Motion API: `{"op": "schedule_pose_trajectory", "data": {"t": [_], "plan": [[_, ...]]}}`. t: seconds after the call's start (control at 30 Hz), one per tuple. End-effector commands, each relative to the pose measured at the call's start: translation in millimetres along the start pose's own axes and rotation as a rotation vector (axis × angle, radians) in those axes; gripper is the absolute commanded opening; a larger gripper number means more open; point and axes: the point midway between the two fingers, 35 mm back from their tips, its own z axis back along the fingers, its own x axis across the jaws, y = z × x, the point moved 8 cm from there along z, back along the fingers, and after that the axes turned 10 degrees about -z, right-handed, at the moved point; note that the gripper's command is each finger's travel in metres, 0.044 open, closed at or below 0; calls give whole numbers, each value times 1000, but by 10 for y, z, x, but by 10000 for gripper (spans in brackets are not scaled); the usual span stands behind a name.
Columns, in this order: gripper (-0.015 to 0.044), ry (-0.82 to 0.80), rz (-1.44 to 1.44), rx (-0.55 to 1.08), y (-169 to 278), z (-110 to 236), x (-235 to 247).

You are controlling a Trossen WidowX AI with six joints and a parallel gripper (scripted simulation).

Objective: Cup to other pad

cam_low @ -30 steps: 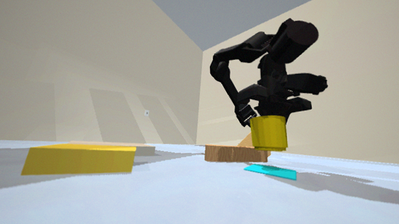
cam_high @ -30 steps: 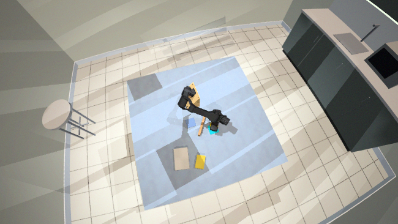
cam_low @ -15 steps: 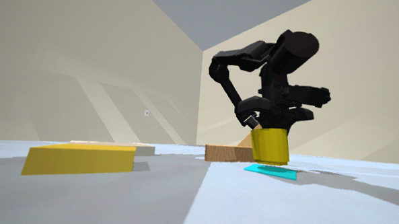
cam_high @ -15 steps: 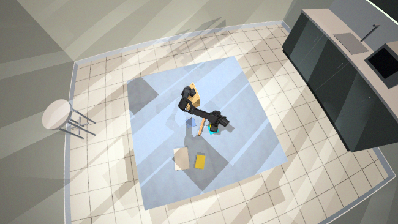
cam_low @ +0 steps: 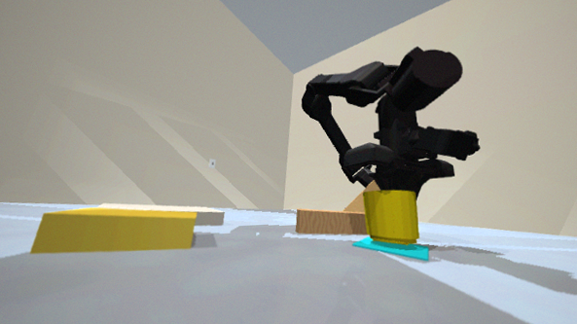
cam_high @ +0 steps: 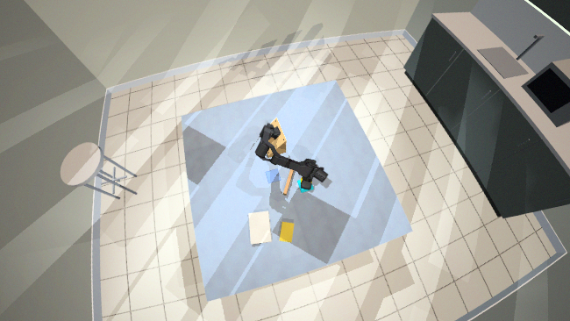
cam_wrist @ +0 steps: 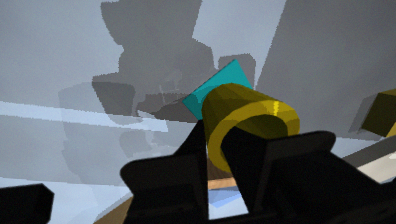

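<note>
The yellow cup (cam_low: 391, 217) (cam_wrist: 250, 112) stands upright with its base on the cyan pad (cam_low: 411, 253) (cam_high: 302, 188) (cam_wrist: 224, 80). My gripper (cam_low: 393, 187) (cam_high: 308, 179) (cam_wrist: 207, 122) comes down from above and is shut on the cup's rim. The marbles are hidden inside the cup; none lie outside it. The other pad (cam_high: 273, 176), pale blue, lies flat to the left beyond a wooden bar (cam_high: 288, 181) (cam_low: 328, 221). A strip of the blue pad also shows in the wrist view (cam_wrist: 226, 197).
A yellow block (cam_high: 286, 231) (cam_low: 114, 230) (cam_wrist: 382, 112) and a white slab (cam_high: 260, 226) (cam_low: 210, 216) lie nearer the front. The arm's wooden mount (cam_high: 281, 139) is behind. A stool (cam_high: 81, 163) and a kitchen counter (cam_high: 491, 110) stand off the mat.
</note>
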Motion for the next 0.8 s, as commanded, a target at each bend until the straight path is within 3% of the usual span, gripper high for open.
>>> {"op": "schedule_pose_trajectory", "data": {"t": [0.0,0.2,0.77], "plan": [[0,0,-2,-1,1,5,-5],[147,0,-2,-1,1,5,-5],[147,-1,1,-1,-9,154,-5]]}}
